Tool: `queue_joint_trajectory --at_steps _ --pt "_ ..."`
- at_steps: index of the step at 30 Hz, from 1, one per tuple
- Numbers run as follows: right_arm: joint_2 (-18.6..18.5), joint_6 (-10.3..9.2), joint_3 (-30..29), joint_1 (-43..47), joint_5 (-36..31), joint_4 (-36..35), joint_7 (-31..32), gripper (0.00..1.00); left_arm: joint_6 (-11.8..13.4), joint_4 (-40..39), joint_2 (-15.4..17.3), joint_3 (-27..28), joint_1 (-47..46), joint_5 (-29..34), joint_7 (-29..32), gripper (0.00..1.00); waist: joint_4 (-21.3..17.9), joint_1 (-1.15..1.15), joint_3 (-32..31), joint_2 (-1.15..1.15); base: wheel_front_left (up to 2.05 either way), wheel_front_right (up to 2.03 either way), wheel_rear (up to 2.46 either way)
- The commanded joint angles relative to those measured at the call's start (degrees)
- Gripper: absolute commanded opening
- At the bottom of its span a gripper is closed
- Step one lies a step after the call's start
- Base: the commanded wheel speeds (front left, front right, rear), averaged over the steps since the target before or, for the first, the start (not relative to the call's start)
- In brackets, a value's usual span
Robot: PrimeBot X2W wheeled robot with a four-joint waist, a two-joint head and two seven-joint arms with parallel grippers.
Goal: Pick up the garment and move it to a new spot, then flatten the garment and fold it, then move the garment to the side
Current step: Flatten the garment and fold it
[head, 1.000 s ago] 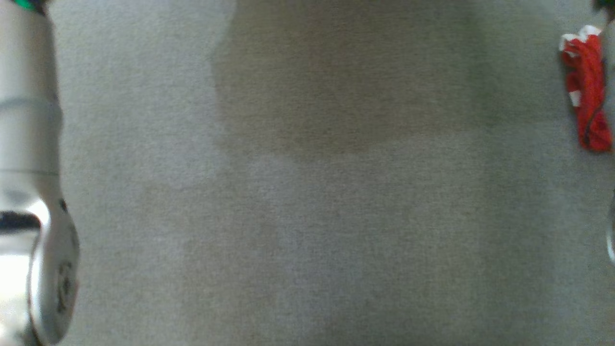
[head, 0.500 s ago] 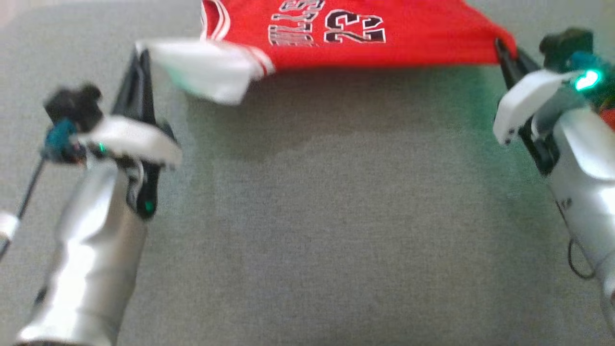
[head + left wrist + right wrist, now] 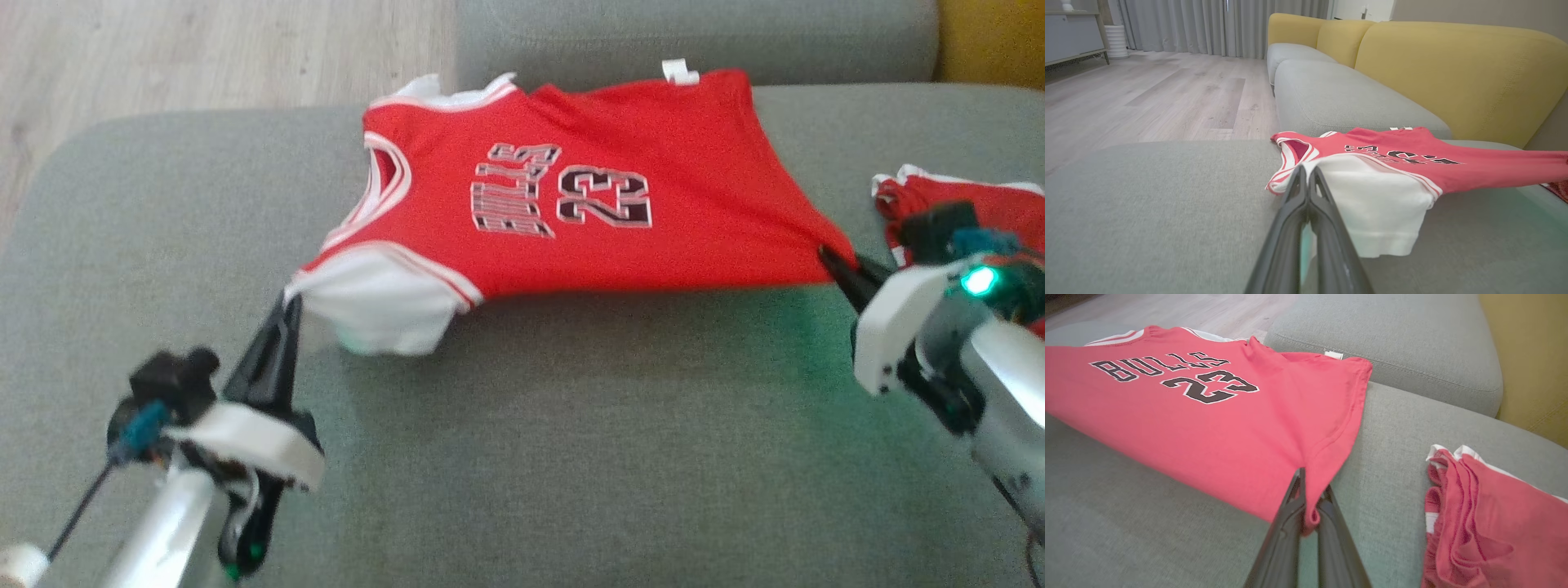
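**Two pincers hold a red jersey stretched over a grey sofa seat**

The left pincer (image 3: 289,300) is closed tight. Its two dark fingers are pressed together on the edge of a white sleeve (image 3: 380,310) of the red jersey (image 3: 588,204). The right pincer (image 3: 826,255) is likewise clamped, with the jersey's hem corner (image 3: 1327,465) nipped between its fingers.

The jersey spans the gap between the two pincers. Its near edge is lifted off the grey sofa seat (image 3: 571,457) and casts a shadow beneath. Its far edge, well beyond both sets of fingertips, appears to rest on the cushion. Black lettering and the number 23 face upward, about midway between the pincers. On the outer side of the right pincer, close beside its wrist, lies a second red garment (image 3: 1490,526), folded and apart from the jersey.

The jersey looks light, thin and entirely limp. The white sleeve droops beside the left pincer's tips, and the cloth wrinkles toward the right pincer's pinch. It does not seem fragile, but smooth knit like this could probably slide out of narrow fingertips if tugged hard.

The safest places to take hold are likely the stitched edges, such as hem corners, shoulder seams and sleeve cuffs, where the cloth is doubled and thicker. Held at two far-apart points, as here, it should lie down flat.
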Motion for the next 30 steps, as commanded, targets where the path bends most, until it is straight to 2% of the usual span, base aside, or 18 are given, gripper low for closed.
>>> queue_joint_trajectory --at_steps 1,8,15,20,30 --pt "-2.3 0.37 0.4 1.1 1.1 -2.3 0.4 0.0 0.8 -3.5 2.6 2.2 -0.4 -0.3 0.4 0.0 -0.1 0.01 -1.1 0.0 0.0 0.0 0.0" --pt "-7.2 0.37 1.0 8.1 5.3 -10.1 3.6 0.0 5.3 -17.1 4.4 2.2 10.1 -1.2 4.9 0.0 -0.1 0.01 -3.9 0.0 0.0 0.0 0.0" --pt "-8.1 0.37 -2.1 10.2 4.9 -14.3 4.9 0.0 7.3 -24.0 6.1 1.7 12.6 -0.7 8.3 0.0 -0.3 0.01 -2.8 0.0 0.0 0.0 0.0" --pt "-7.3 0.37 -4.2 9.4 2.9 -14.6 5.9 0.0 7.1 -23.5 7.0 1.2 10.3 0.1 10.0 0.0 -0.2 0.01 -0.4 0.0 0.0 0.0 0.0" --pt "-3.2 0.37 -8.0 4.6 -1.0 -11.3 9.8 0.0 3.5 -14.4 8.7 -1.0 -2.4 2.2 15.2 0.0 -0.4 0.01 5.6 0.0 0.0 0.0 0.0"
